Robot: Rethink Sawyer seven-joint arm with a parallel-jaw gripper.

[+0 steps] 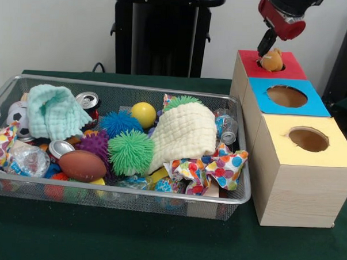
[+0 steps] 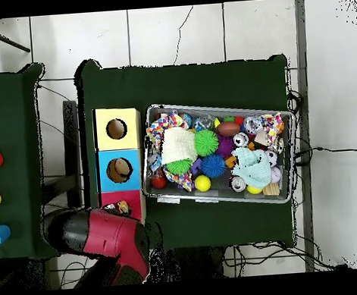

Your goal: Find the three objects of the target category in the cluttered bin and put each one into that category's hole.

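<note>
1. Front view: the red and black gripper point(image 1: 268, 49) hangs over the far, red-topped wooden box point(image 1: 285, 68), its dark fingertips touching a small orange-tan soft object point(image 1: 272, 60) that sits in that box's hole. The claw pinches the object.
2. Just nearer stands the blue-topped wooden box point(image 1: 261, 90) with an open round hole, and nearest the yellow-topped wooden box point(image 1: 287, 155), also with an open hole. The three boxes touch in a row at the right.
3. To their left, a silver wire-mesh bin point(image 1: 130, 188) lies on the dark green tablecloth point(image 1: 157, 238). In it: a mint-green folded cloth point(image 1: 56, 110) at the far left, a cream waffle-weave cloth point(image 1: 185, 133) at centre right, a green spiky rubber ball point(image 1: 130, 152), a blue spiky ball point(image 1: 120, 123), a smooth yellow ball point(image 1: 143, 114), a small brown toy football point(image 1: 82, 165) near the front, and a polka-dot cloth point(image 1: 209, 169) at the near right corner.
4. Overhead view: the gripper point(image 2: 119, 209) sits over the red-topped box point(image 2: 132, 196), with the arm's red body beside it. The soft object is only a small, unclear patch there. The bin point(image 2: 289, 157) lies just beside the boxes.
</note>
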